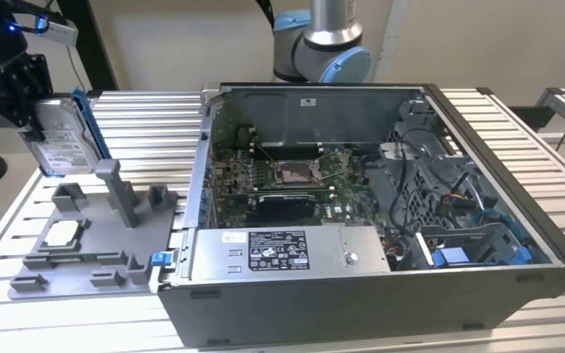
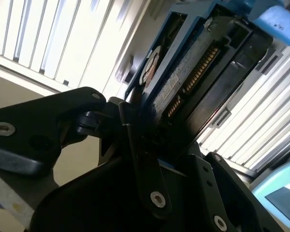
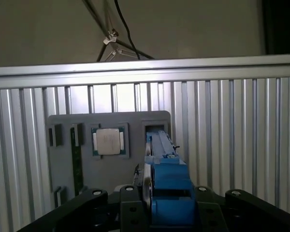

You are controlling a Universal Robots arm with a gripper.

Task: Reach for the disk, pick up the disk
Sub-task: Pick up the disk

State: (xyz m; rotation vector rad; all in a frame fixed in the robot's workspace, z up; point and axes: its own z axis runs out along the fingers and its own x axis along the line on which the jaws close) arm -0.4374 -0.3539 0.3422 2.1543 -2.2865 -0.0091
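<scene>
At the exterior view's left, the gripper (image 1: 33,126) was clamped on the disk (image 1: 67,141), holding it upright above a grey holder tray (image 1: 96,246) that carried a small square chip (image 1: 62,234). Further right, an open computer case (image 1: 361,309) stood just beside the tray, apart from the disk.

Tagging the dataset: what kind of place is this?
Probably a robotics lab workbench for PC assembly: an open grey metal computer case on a ribbed aluminium table, a grey plastic parts fixture, and the black hand gripping a blue-framed silver-grey disk.
</scene>
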